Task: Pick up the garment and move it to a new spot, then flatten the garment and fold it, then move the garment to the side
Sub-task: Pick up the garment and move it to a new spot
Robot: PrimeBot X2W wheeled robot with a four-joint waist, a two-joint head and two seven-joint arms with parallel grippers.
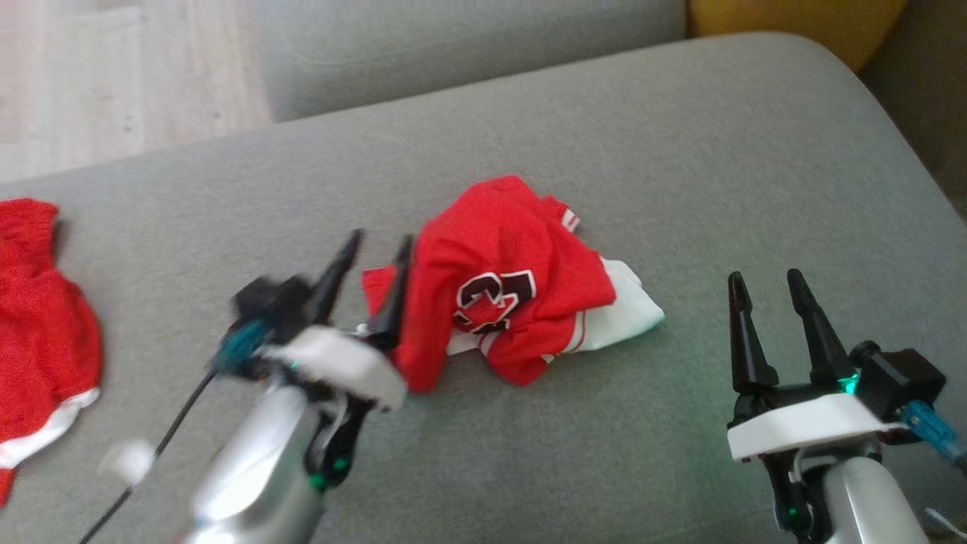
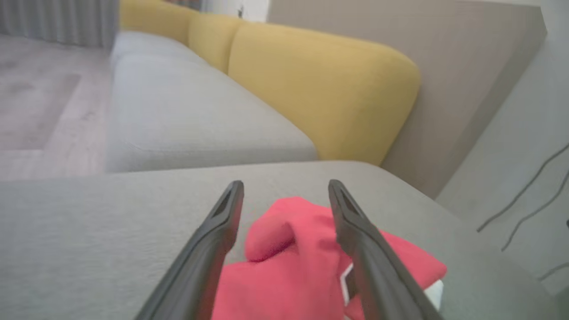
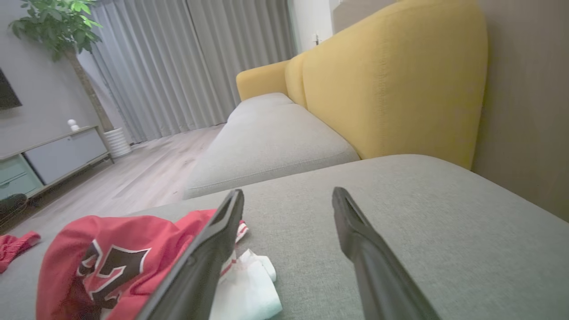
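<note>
The grey seat cushion (image 1: pixel 680 151) of a sofa carried all items in the head view. A yellow backrest (image 3: pixel 391 80) stood behind it, and pale wood floor (image 1: pixel 113 75) showed at 10 o'clock.

The garment (image 1: pixel 506 279), a red jersey with white trim and a dark numeral edged in white, lay crumpled in a heap near the centre of the cushion. A white portion protruded from the heap at 4 o'clock. A separate red cloth (image 1: pixel 38 317) with a white hem lay well apart at 9 o'clock, cut off by the frame edge.

The left hand (image 1: pixel 381 245) was positioned at 9 o'clock of the garment and appeared blurred, with its fingers spread. The finger nearer the garment overlapped the heap's left edge; contact could not be confirmed. In the left wrist view, red fabric lay between and below the two spread fingers (image 2: pixel 213 249), and nothing was pinched.

The right hand (image 1: pixel 767 278) was positioned at 4 o'clock of the garment, apart from it, over bare cushion. Its fingers were spread and held nothing.
</note>
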